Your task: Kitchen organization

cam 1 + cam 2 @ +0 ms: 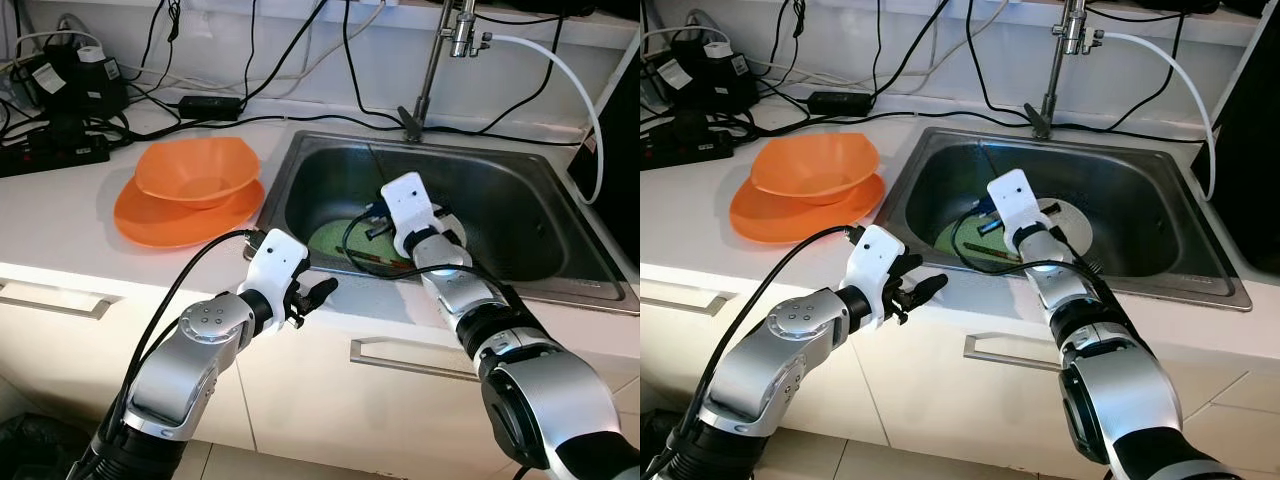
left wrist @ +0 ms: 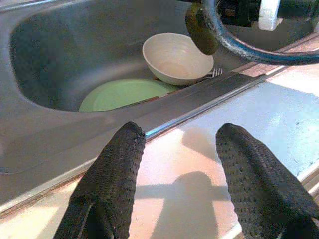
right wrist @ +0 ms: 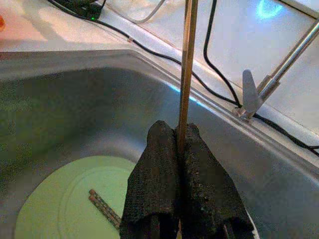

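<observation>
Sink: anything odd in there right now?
Nothing damaged or spilled. A green plate with chopsticks on it and a white bowl sit in the sink. The right gripper pinches one chopstick upright.

Head eyes look down at the sink [image 1: 520, 200]; both wrist views share it closely.

- Your right claw [image 3: 180, 149]: fingers pinched together on one thin wooden chopstick [image 3: 187, 59], which stands upright above them.
- Sink [image 3: 99, 99]: steel basin beneath your claw.
- Green plate [image 3: 65, 204]: lies flat on the sink floor.
- Chopstick pair [image 3: 103, 206]: rests on the plate.
- Faucet base [image 3: 251, 97]: behind the rim.
</observation>
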